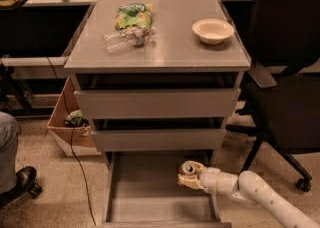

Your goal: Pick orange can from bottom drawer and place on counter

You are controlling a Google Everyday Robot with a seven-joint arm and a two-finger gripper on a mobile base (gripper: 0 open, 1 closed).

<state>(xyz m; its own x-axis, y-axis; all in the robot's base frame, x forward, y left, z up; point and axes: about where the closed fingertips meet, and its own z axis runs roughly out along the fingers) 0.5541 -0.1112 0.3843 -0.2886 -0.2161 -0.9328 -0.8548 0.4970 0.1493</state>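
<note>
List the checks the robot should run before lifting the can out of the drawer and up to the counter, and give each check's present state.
1. Grip: the pincer, at the right side of the bottom drawer, is shut on the orange can: ok.
2. Bottom drawer pulled out: ok.
3. Straight-up path free: ok. The can sits out in front of the middle drawer front, so it can go straight up.
4. Bare spot on the counter: ok, between the plastic bottle and the white bowl.
5. Can raised off the drawer floor: cannot tell.
</note>
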